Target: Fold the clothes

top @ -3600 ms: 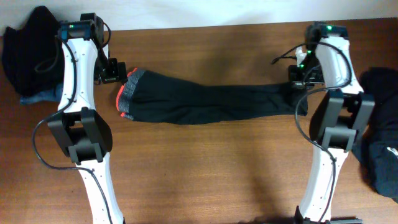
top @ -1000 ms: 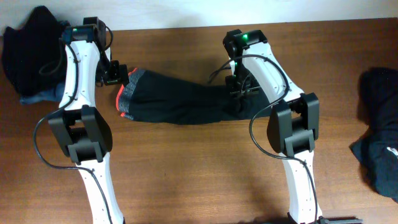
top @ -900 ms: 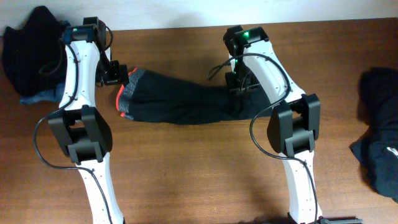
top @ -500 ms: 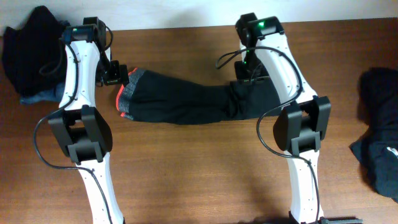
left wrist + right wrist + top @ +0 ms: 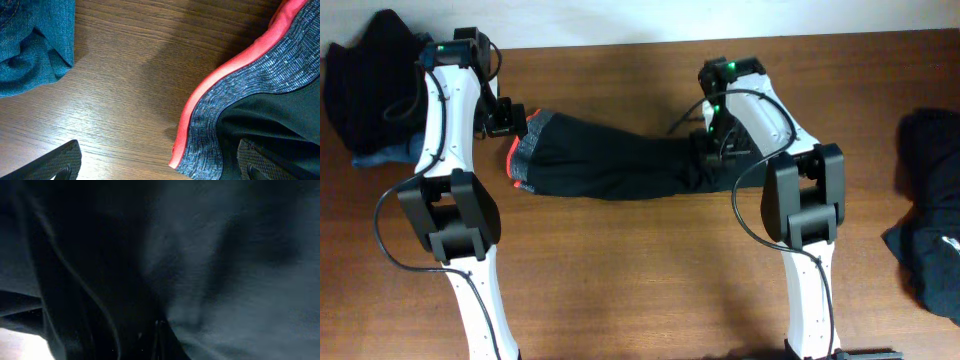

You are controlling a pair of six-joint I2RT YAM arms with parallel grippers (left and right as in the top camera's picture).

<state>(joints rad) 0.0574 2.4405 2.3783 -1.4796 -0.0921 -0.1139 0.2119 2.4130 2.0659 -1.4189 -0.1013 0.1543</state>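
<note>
- The trousers [image 5: 610, 165] lie across the far middle of the counter [image 5: 620, 290]. Their red-and-grey waistband [image 5: 235, 85] is at the left end and the legs run to the right.
- A few seconds ago the legs reached about three quarters of the way across, with the right arm at their tips. That end has since been brought leftward, and the cloth now stops in a bunched heap under the right hand [image 5: 713, 152], so the garment covers somewhat less of the counter.
- Half a second ago the right end reached a little farther right, and it has since drawn in again.
- The right hand's fingers have come together over the last second and are now pressed tight. Its wrist view shows only dark, creased fabric, so I cannot tell whether any cloth is caught between them.
- The left hand [image 5: 507, 117] has not shifted. It hangs spread wide just beside the waistband, holding nothing.
- The jeans [image 5: 30, 50] sit at the far left by a dark heap [image 5: 365, 80], and another dark heap [image 5: 930, 220] lies at the right. Both heaps are unfolded.
- The first leg-to-waist fold looks only part done. The closing fingers suggest a fresh hold to carry the leg end on toward the waistband.
</note>
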